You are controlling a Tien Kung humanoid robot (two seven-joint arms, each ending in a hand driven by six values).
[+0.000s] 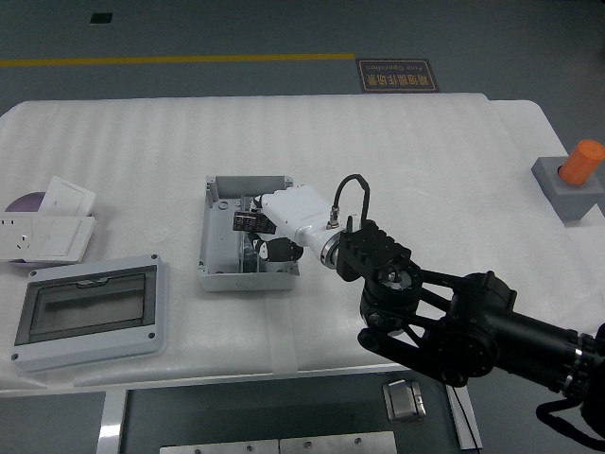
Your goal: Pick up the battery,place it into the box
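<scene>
R hand (267,230) sits over the open grey box (219,233), fingers curled. It's pinching the battery.

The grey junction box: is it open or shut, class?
Open. The grey junction box has no lid, so its inside walls and the metal rail along its floor show; the right hand is over its open top.

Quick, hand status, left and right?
Left: not in view.
Right hand: over the open box, fingers curled; it holds the battery.
</scene>
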